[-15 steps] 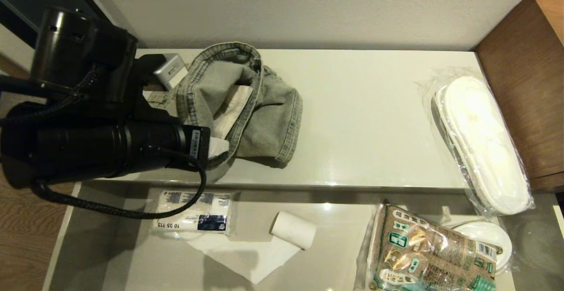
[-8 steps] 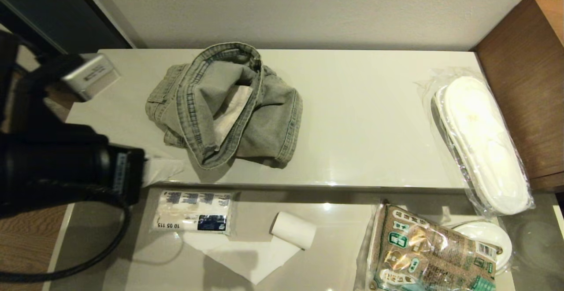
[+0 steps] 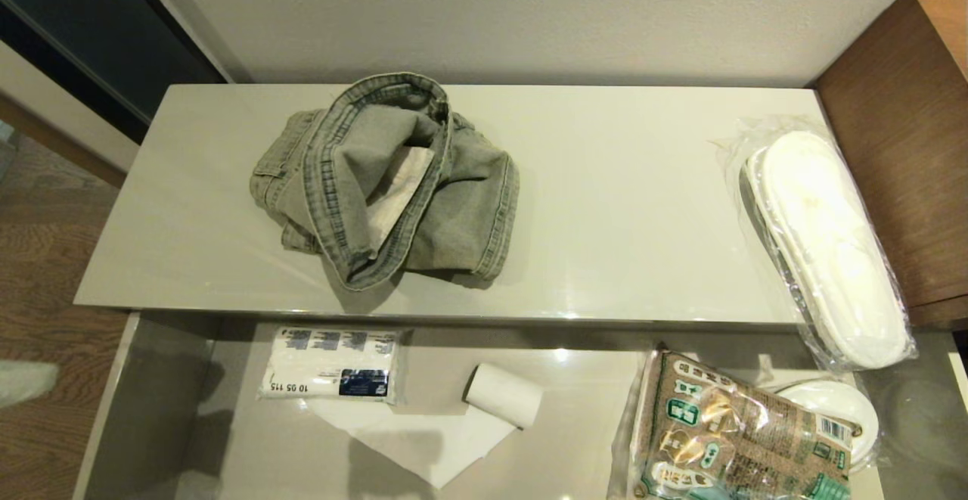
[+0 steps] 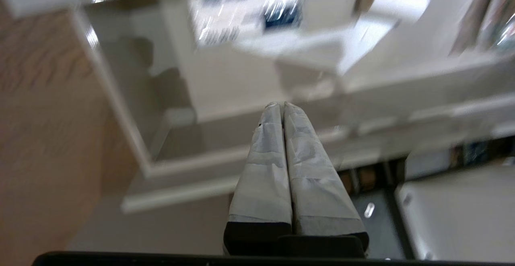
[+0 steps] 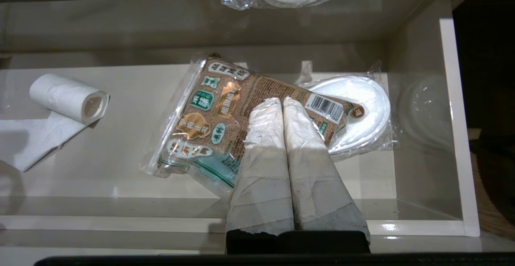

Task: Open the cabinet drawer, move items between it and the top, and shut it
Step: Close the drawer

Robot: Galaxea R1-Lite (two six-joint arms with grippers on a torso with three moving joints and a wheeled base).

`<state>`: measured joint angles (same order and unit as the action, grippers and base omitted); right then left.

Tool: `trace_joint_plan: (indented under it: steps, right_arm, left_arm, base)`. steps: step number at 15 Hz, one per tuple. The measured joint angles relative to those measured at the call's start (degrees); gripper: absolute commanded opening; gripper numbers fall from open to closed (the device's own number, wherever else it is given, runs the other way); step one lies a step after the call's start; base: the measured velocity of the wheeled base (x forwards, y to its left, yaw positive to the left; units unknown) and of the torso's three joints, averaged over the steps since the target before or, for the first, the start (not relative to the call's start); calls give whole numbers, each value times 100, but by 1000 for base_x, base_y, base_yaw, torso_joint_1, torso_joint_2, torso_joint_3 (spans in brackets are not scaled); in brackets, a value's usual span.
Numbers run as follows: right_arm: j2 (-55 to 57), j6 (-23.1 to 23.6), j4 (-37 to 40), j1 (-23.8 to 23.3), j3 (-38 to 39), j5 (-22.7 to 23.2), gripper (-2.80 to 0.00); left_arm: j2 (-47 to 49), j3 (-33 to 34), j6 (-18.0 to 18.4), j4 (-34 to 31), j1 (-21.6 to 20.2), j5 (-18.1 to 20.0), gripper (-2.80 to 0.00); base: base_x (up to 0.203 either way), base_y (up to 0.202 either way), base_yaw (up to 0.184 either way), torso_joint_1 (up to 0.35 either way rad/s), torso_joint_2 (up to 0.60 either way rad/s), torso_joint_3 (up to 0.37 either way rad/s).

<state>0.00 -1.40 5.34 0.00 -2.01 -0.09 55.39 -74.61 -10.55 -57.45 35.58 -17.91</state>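
While the drawer stands pulled out, the scene is set down view by view.

Head view, top (image 3: 620, 205): the glossy surface of the cabinet (image 3: 113, 299) is seen from above against the wall.
Head view, denim garment (image 3: 386, 182): it is bunched on the left half of the top.
Head view, slippers (image 3: 828, 246): the wrapped white pair is laid at the right end of the top, beside the brown wooden unit (image 3: 900, 144), its near end overhanging the drawer.
Head view, drawer (image 3: 144, 409): a tissue pack (image 3: 329, 364), a paper roll (image 3: 503, 394) with a loose sheet, and a brown food bag (image 3: 737, 432) are held in it.
Head view, arms: only the left gripper's taped fingertips are shown, at the left edge.

Left wrist view, left gripper (image 4: 280, 105): its taped fingers are pressed together with nothing between them, above the drawer's left corner; the picture is blurred.

Right wrist view, right gripper (image 5: 279, 101): its fingers are pressed together on nothing, poised over the food bag in the drawer's right part.
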Motion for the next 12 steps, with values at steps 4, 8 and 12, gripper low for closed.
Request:
trace_joint_plan:
  steps: [4, 8, 12]
  right_arm:
    - [0, 2, -2, 0, 0, 0, -280]
    - [0, 0, 0, 0, 0, -1, -280]
    - [0, 1, 0, 0, 0, -1, -280]
  left_arm:
    - [-612, 248, -5, -574, -299, -4, -280]
    - [-989, 598, 7, -560, -386, 2, -280]
    - [-1095, 747, 7, -525, -392, 9, -280]
  base:
    - [0, 0, 0, 0, 0, 0]
    - [0, 0, 0, 0, 0, 0]
    - [0, 0, 0, 0, 0, 0]
